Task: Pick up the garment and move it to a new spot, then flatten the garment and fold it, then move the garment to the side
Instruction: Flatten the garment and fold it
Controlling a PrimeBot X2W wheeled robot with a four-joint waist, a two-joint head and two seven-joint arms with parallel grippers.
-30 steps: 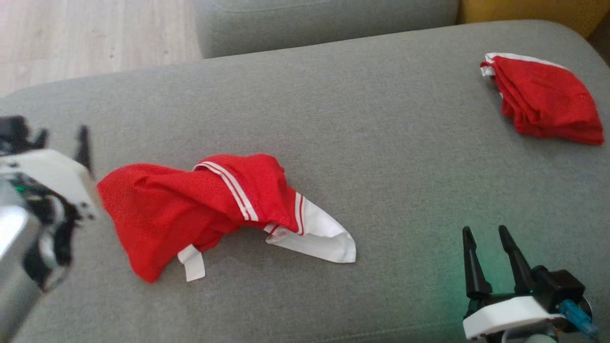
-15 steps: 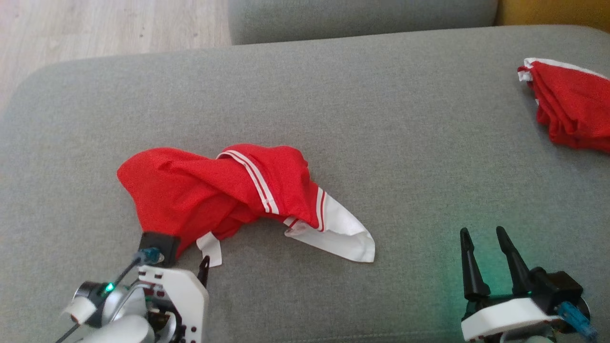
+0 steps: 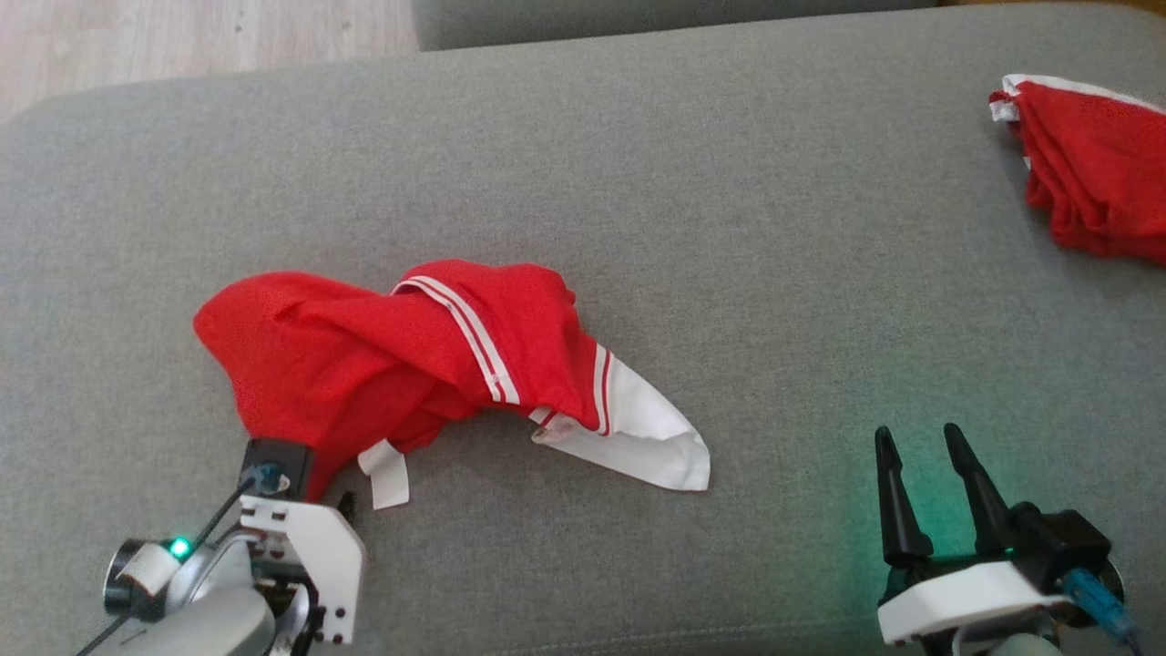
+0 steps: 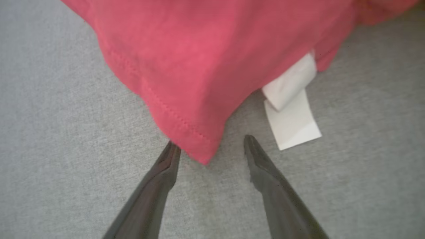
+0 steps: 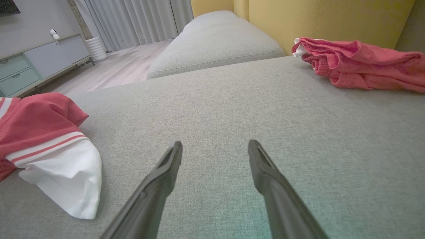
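Note:
A crumpled red garment [image 3: 364, 364] with white stripes and a white panel lies on the grey sofa cushion [image 3: 729, 228]. It also shows in the left wrist view [image 4: 199, 66] and the right wrist view [image 5: 33, 122]. My left gripper [image 3: 314, 492] is at the garment's near corner and is open. In the left wrist view that red hemmed corner reaches between the spread fingers of the left gripper [image 4: 211, 147], and nothing is clamped. A white tag [image 4: 292, 116] lies just right of them. My right gripper [image 3: 917, 433] stands open over bare cushion, well right of the garment [image 5: 215, 142].
A second red garment [image 3: 1093, 182], folded, lies at the cushion's far right [image 5: 362, 66]. Another grey cushion [image 5: 215, 43] and a yellow backrest [image 5: 332, 20] stand beyond. Wooden floor [image 3: 182, 36] shows past the far left edge.
My left arm swung in from the left edge to the garment's near corner, its fingers now on either side of the hem. The camera shifted. The right gripper stayed put.

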